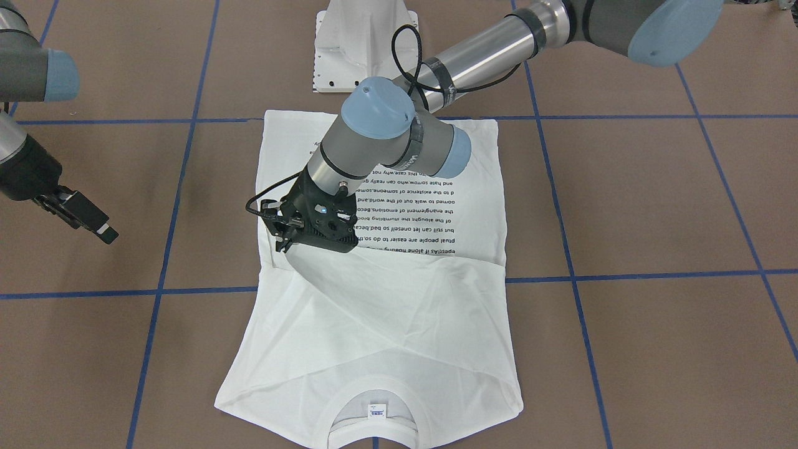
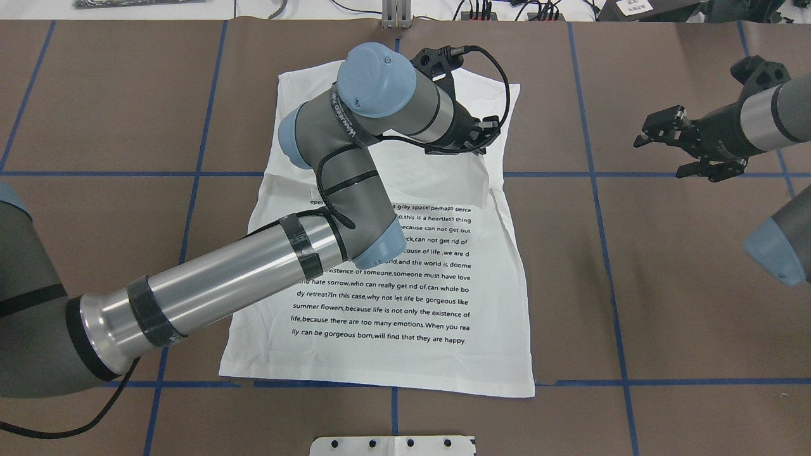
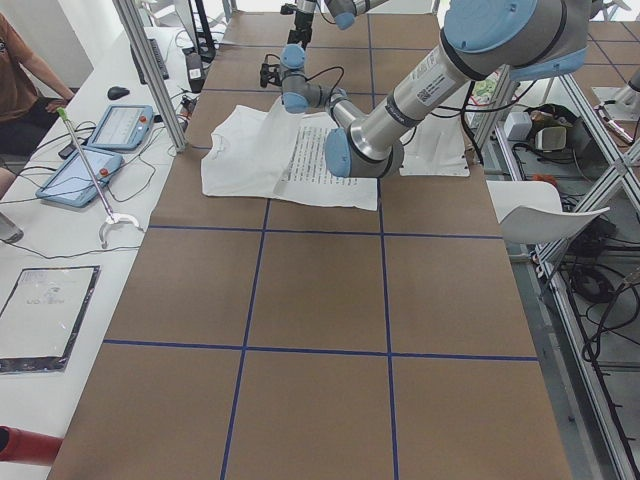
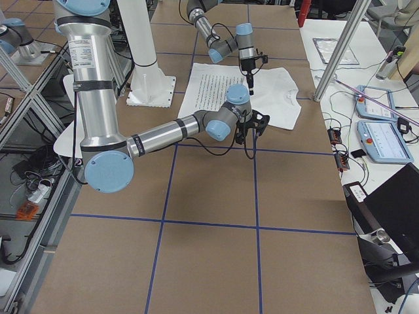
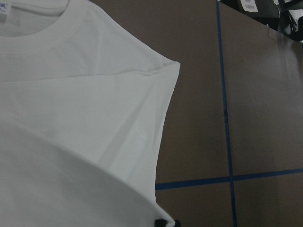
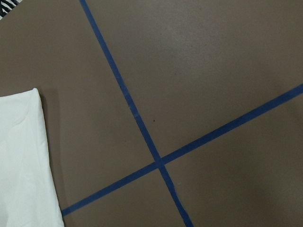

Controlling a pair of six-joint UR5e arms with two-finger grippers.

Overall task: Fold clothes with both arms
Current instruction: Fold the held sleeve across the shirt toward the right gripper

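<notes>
Front-facing view: left gripper (image 1: pixel 283 244) closed on a raised fold of the T-shirt (image 1: pixel 386 324), which is spread mid-bench. A thin pinch may slip and spoil the fold. Overhead: right gripper (image 2: pixel 659 157) open, empty, well clear of the cloth — brown bench (image 2: pixel 665 285) with a blue tape grid (image 2: pixel 595 209). Left side view: tablets (image 3: pixel 120 125) on a side table.

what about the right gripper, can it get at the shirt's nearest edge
Likely yes: only bare table lies between the right gripper and the shirt, though the left gripper sits at that same edge.
</notes>
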